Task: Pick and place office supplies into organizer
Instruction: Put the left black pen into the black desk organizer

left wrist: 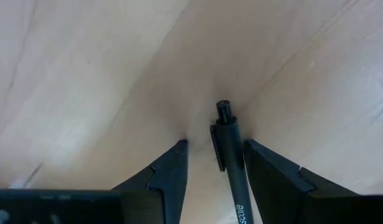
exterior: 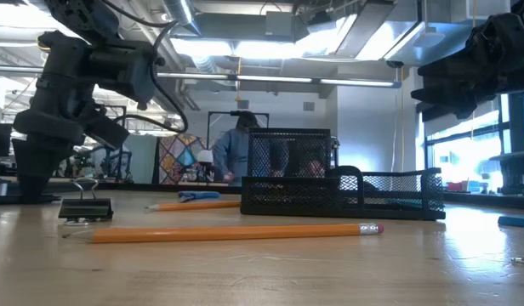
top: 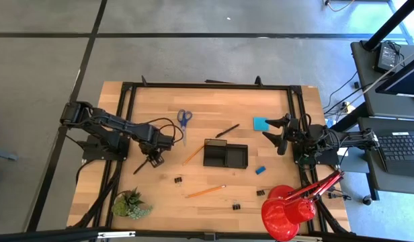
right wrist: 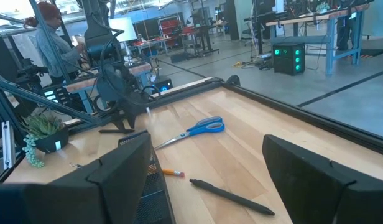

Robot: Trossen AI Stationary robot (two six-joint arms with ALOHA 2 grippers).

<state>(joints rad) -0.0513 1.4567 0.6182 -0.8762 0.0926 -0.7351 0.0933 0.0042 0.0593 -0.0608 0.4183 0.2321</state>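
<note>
A black pen (left wrist: pixel 232 168) lies flat on the wooden table (top: pixel 160 107), near its left side. My left gripper (left wrist: pixel 215 144) points down over the pen's clip end and is open. One finger stands on each side of the pen, which lies closer to one finger (left wrist: pixel 266 168), with a thin gap showing. In the high view this gripper (top: pixel 153 160) is left of the black mesh organizer (top: pixel 225 154). My right gripper (right wrist: pixel 207 180) waits open and level at the table's right side (top: pixel 277 134), holding nothing.
Blue-handled scissors (top: pixel 184 119), a second black pen (top: pixel 227 130) and a blue note pad (top: pixel 261 124) lie at the far side. Two orange pencils (top: pixel 193 156) (top: pixel 205 191), a blue eraser (top: pixel 260 170) and binder clips (top: pixel 178 180) lie around the organizer. A red lamp (top: pixel 287 208) and a plant (top: pixel 131 204) stand near the front edge.
</note>
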